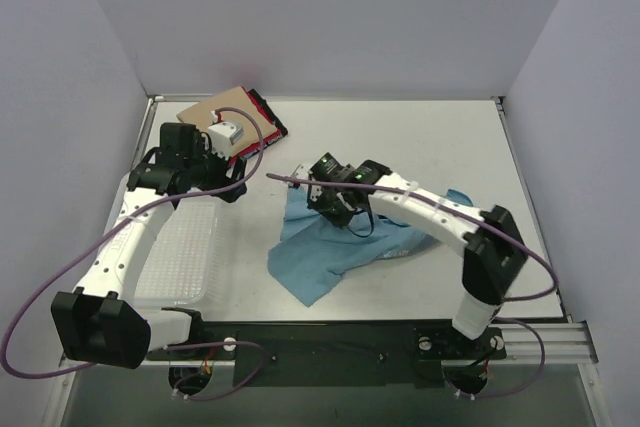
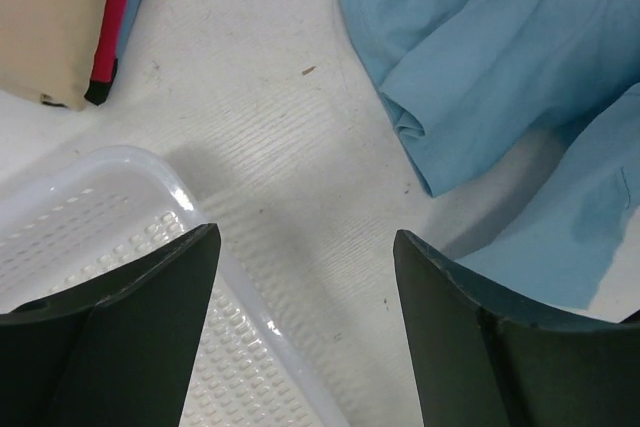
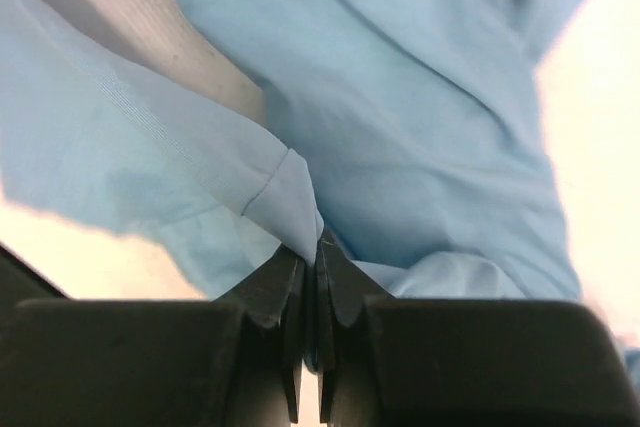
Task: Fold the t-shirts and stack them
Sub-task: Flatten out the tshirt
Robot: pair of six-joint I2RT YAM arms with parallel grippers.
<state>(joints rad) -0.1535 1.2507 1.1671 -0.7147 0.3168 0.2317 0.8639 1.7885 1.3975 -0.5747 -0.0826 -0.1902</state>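
Light blue t-shirt point(image 1: 335, 247) lies crumpled on the white table point(image 1: 430, 137), right of centre and in front of the right arm's base, one sleeve trailing toward the right wall. The right gripper point(image 3: 312, 247) holds up the upper left part of the cloth, its jaws pressed together with a pinched fold of the blue fabric caught between them; the wrist view shows the fabric rising in loose ridges on either side of the fingertips.

At the far left corner of the table, a folded tan t-shirt point(image 1: 215, 112) sits on top of a red-and-black t-shirt point(image 1: 266, 119), whose red edge and black trim stick out along the right side. This small pile is well apart from the blue shirt, with bare tabletop between them.

The left gripper point(image 2: 305, 237) hangs above the table just in front of that pile, jaws spread wide and holding nothing. Beneath it, its wrist camera sees the rounded corner of a white plastic mesh basket point(image 2: 150, 162), which lies along the left side of the table under the left arm. A purple cable point(image 1: 40, 297) loops out from each arm, the left one swinging past the table's left edge.
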